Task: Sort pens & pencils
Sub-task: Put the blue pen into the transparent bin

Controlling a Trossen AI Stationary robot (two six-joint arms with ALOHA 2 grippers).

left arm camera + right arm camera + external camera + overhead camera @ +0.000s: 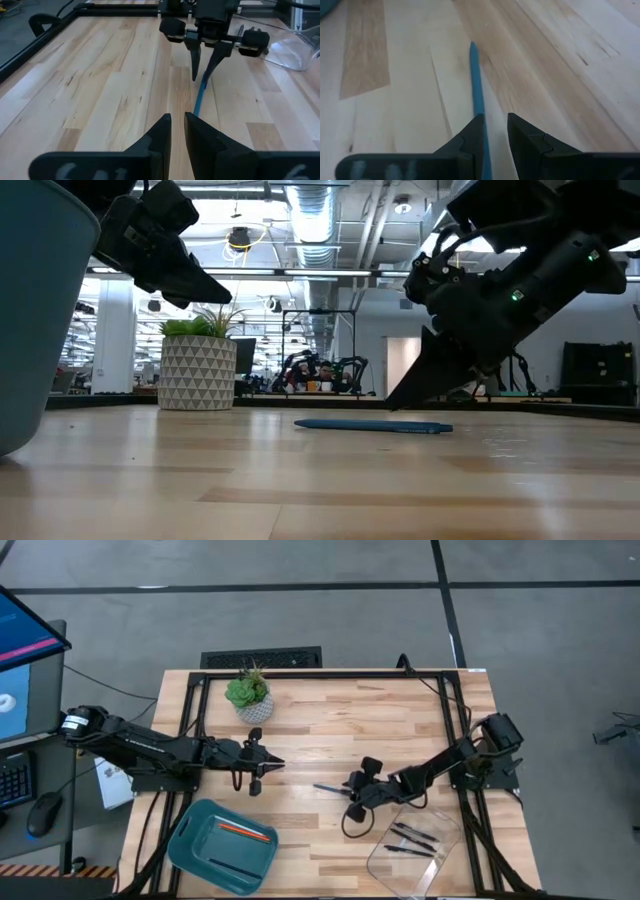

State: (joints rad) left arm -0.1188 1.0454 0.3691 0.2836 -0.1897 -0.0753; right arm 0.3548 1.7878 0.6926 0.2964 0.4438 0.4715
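The wooden surface carries a potted plant near its far-left corner. A teal tray at the near-left corner holds an orange-red pencil. A clear tray near the near-right corner holds black pens. The left hand hovers left of centre. The right hand is at centre, beside a teal-blue pen.
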